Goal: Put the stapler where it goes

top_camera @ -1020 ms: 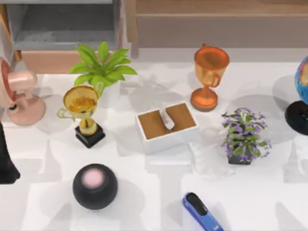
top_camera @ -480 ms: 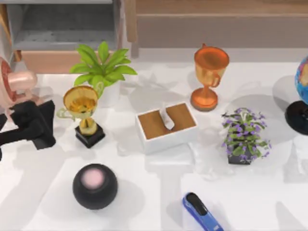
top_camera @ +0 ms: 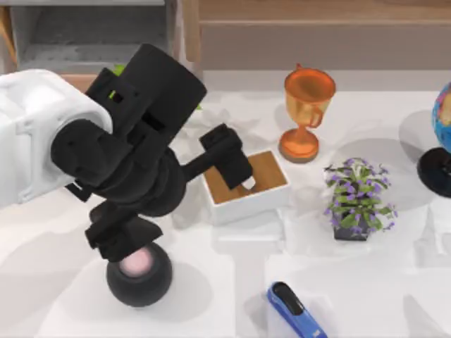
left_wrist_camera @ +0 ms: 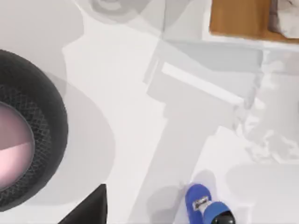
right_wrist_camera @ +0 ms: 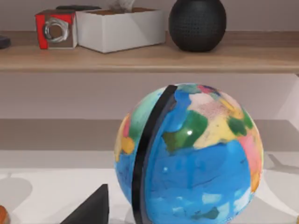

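The stapler (top_camera: 295, 310), bright blue with a black top strip, lies slanted at the table's front edge, right of centre. Its rounded end also shows in the left wrist view (left_wrist_camera: 204, 208). My left arm reaches in from the table's left, and my left gripper (top_camera: 231, 159) hangs over the left part of the white tissue box (top_camera: 262, 199), well behind and left of the stapler. Nothing is seen in it. My right arm is parked off the right side, its wrist camera facing the globe (right_wrist_camera: 191, 154).
A black sphere with a pink top (top_camera: 139, 272) sits front left under the left arm. An orange trophy (top_camera: 306, 113), a purple-flowered plant (top_camera: 358, 198) and the globe (top_camera: 438, 141) stand to the right. A wooden shelf (right_wrist_camera: 154, 58) carries a white box, a black sphere and a red item.
My left arm has swung from the table's left edge far in over the table, now covering the fan, gold trophy and green plant. The stapler has not moved.
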{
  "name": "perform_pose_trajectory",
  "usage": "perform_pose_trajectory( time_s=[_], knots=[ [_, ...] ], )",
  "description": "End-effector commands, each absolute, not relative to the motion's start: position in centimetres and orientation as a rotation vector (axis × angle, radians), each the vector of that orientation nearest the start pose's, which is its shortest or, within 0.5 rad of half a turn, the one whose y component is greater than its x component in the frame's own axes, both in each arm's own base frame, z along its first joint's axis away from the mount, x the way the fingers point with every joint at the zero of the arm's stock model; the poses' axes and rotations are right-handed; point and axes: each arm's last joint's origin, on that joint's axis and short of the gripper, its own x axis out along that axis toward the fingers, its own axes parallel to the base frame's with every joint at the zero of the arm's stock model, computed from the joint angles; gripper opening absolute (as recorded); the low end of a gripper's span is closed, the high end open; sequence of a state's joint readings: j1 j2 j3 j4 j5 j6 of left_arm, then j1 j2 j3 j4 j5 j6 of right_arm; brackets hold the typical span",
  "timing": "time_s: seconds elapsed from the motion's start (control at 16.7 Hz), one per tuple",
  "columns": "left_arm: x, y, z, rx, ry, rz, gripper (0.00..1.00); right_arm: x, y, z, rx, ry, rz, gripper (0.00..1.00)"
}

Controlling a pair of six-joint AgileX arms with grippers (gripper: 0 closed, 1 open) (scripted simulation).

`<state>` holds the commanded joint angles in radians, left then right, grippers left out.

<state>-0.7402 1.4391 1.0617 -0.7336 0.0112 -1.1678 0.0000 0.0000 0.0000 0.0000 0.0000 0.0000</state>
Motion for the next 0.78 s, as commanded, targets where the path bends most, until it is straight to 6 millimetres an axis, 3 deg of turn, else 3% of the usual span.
perform_pose_trajectory(
  time_s=[0.24, 0.42, 0.6, 0.78],
  knots=[
    [21.2, -27.3, 21.1, -0.576, 1.452, 0.248, 1.0, 10.6, -0.1, 16.0, 0.0, 0.0, 0.0, 1.0],
    [20.2, -32.0, 18.5, -0.532, 1.504, 0.394, 1.0, 10.6, -0.1, 16.0, 0.0, 0.0, 0.0, 1.0],
    [19.2, -34.7, 16.7, -0.501, 1.515, 0.481, 1.0, 10.6, -0.1, 16.0, 0.0, 0.0, 0.0, 1.0],
    [18.8, -35.4, 16.3, -0.496, 1.514, 0.501, 1.0, 10.6, -0.1, 16.0, 0.0, 0.0, 0.0, 1.0]
  ],
)
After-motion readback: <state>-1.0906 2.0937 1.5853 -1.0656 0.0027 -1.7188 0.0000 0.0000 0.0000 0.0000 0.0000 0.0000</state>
